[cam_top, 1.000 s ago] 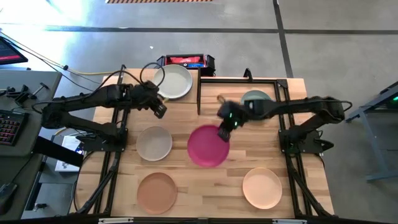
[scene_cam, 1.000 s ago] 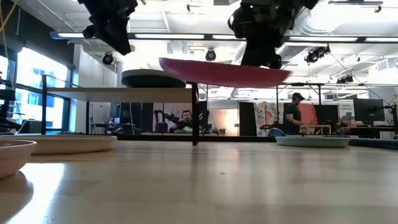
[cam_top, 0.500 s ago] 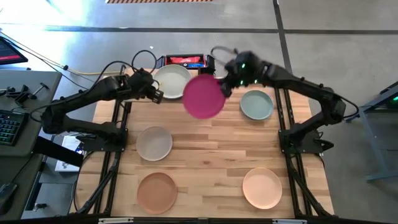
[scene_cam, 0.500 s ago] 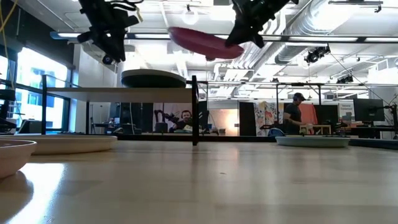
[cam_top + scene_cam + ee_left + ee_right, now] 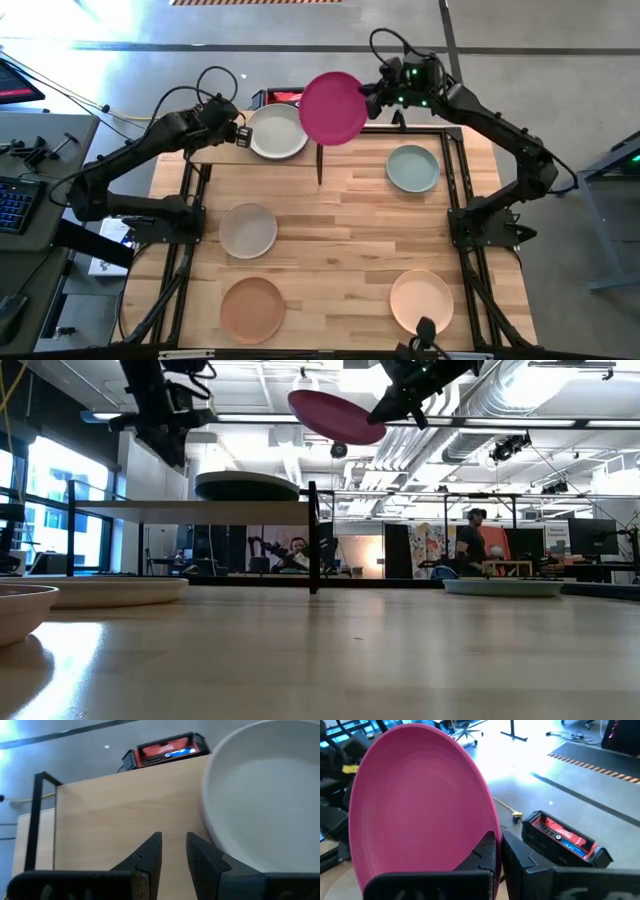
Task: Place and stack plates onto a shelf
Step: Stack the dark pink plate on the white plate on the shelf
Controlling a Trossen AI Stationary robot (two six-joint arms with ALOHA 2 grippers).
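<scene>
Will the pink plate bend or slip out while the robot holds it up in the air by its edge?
Probably not bend: the pink plate keeps its round shape though the right gripper pinches only its rim. It looks fairly light, since that pinch carries it. It might slip, because it hangs tilted above the shelf and its surface looks smooth.

A magenta plate [image 5: 333,107], an off-white plate [image 5: 278,132], pale green [image 5: 412,168], cream [image 5: 248,230], tan [image 5: 251,308] and peach [image 5: 421,301] plates, light wood surface [image 5: 340,250], red-and-black box [image 5: 563,838].
</scene>
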